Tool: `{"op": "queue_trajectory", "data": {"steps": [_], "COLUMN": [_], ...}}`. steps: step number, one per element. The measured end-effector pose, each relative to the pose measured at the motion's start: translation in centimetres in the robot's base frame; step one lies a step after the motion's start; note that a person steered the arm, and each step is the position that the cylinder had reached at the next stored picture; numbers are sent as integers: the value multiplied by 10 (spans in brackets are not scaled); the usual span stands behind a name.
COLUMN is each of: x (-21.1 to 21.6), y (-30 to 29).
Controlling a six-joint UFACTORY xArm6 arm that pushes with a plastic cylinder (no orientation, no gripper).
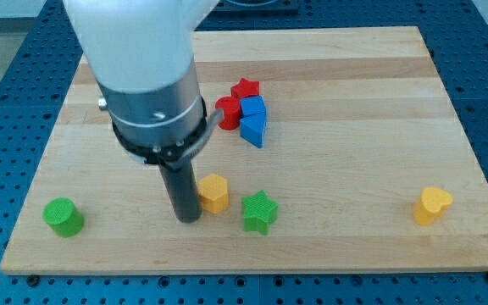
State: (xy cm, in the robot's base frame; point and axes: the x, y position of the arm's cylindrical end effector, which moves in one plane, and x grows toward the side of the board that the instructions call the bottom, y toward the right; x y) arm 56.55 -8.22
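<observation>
My dark rod comes down from the arm's white and grey body, and my tip (187, 218) rests on the wooden board near the view's bottom left of centre. It stands just left of a yellow hexagonal block (214, 192), touching it or nearly so. A green star block (259, 212) lies a little further right. A green cylinder (63, 217) sits far to the left. Above, a cluster holds a red star (246, 88), a red cylinder (227, 112), a blue cube (253, 108) and a blue wedge-shaped block (254, 129).
A yellow heart-shaped block (432, 205) sits alone near the board's right bottom corner. The wooden board (354, 161) lies on a blue perforated table (7, 110). The arm's body hides part of the board's upper left.
</observation>
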Motion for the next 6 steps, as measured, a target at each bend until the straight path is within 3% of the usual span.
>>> {"op": "queue_trajectory", "data": {"steps": [6], "x": [-8], "y": [150]}}
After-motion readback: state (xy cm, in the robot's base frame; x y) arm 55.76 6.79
